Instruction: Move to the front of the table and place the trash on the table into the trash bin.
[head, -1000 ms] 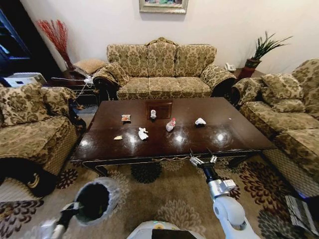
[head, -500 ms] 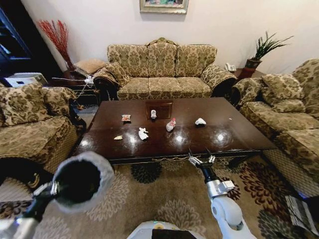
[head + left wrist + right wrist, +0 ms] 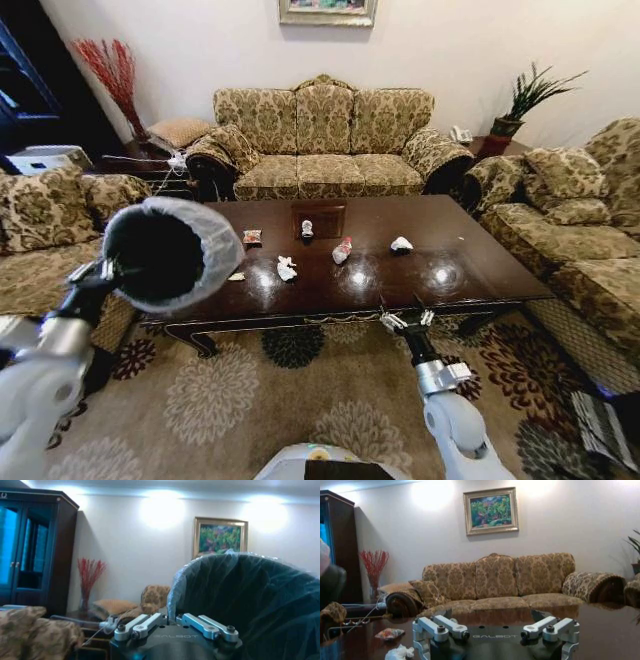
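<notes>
Left gripper (image 3: 103, 268) sits at left centre of my head view, clamped on the rim of the trash bin (image 3: 170, 252); the bin is lifted, tipped on its side, mouth facing the camera. It is round and black, with a translucent white liner over the rim. Right gripper (image 3: 407, 321), fingers apart, is at lower centre-right, just at the near edge of the table (image 3: 460, 262). The trash (image 3: 342, 251) lies scattered mid-table, above that gripper: a red-capped bottle, white tissues, a snack packet.
</notes>
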Available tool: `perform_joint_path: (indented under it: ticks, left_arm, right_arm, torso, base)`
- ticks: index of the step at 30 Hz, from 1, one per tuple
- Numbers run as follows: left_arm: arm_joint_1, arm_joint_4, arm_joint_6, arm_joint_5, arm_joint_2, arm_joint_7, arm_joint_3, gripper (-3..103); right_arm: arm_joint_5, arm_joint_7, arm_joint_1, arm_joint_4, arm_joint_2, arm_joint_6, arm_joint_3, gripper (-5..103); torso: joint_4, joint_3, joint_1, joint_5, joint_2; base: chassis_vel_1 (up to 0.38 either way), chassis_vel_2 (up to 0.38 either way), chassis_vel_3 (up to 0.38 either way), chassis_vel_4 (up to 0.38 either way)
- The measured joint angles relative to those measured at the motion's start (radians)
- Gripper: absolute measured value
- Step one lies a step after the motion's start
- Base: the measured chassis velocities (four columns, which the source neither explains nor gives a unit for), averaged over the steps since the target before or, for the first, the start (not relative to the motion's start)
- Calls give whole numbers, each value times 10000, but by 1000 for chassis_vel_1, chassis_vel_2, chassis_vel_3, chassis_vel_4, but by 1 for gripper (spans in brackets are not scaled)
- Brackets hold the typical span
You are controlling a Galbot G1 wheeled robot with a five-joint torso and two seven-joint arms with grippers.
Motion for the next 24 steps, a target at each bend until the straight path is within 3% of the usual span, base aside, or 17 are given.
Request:
perform_joint_path:
  ticks: [4,6,7,12,15,17,20,21,24]
  left_arm:
    - [-1071,-371,390,80,-221,-868,941,3]
    - [-1068,-628,351,100,-280,-937,990,3]
    - [-944,-797,41,285,-298,-927,1001,3]
    - [-738,-878,-976,821,-351,-588,781,3]
    - [-743,-1021,-1125,579,-363,-413,722,3]
    - [-831,-1220,-1399,-45,-320,-79,539,3]
    - [-914,-1336,-1556,-553,-203,-186,493,3]
    - [-978,-1615,-1545,-1326,-75,-390,487,3]
    - [-1078,-2051,-1301,-2611,5,-794,417,3]
  right_arm:
    - [100,27,261,-278,-196,57,-38,100]
    - [151,37,369,-381,-207,68,-59,100]
    - [201,68,493,-453,-203,67,-135,100]
    - [259,105,774,-670,-171,17,-287,100]
    - [297,105,807,-710,-195,7,-308,100]
    - [342,78,790,-711,-235,-11,-318,100]
    - [342,67,749,-690,-230,-15,-318,100]
    - [341,58,724,-682,-218,-13,-314,100]
    - [317,44,630,-630,-140,2,-293,100]
  torso:
    - [-3,0,0,-2,-1]
    - [-1,0,0,0,-1]
    - [-3,-1,0,14,-1]
    - [8,-2,-3,-3,0]
    - [7,-2,-3,-1,0]
    - [2,-2,-2,0,-1]
    - [0,-2,-2,7,0]
    - [0,-2,-2,4,-1]
    - [1,-2,-2,3,0]
  base:
    - [0,0,0,0]
    - [0,0,0,0]
    - [0,0,0,0]
    - [0,0,0,0]
    - [0,0,0,0]
    - [0,0,0,0]
    - [0,0,0,0]
    - [0,0,0,0]
    - [0,0,0,0]
